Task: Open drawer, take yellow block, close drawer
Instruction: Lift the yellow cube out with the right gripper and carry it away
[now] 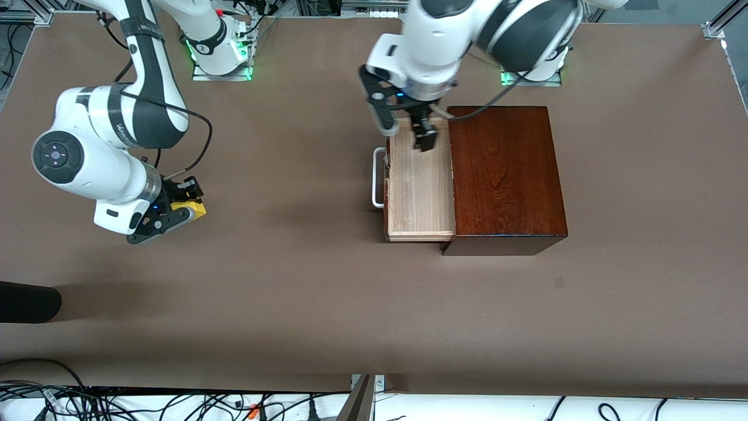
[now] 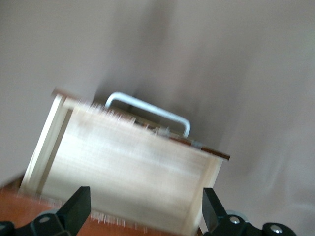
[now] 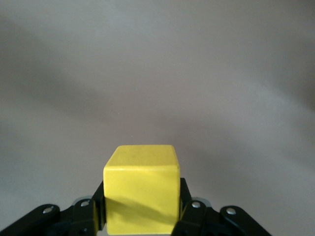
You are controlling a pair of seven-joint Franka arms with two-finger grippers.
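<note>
The drawer stands pulled out of the dark mahogany box, its pale tray empty and its white handle toward the right arm's end. My left gripper is open and empty over the tray's end farthest from the front camera. The left wrist view shows the tray and handle between my spread fingers. My right gripper is shut on the yellow block, high over the table toward the right arm's end. The block fills the space between its fingers.
The brown table spreads around the box. A dark object lies at the table's edge at the right arm's end, nearer the front camera. Cables run along the near edge.
</note>
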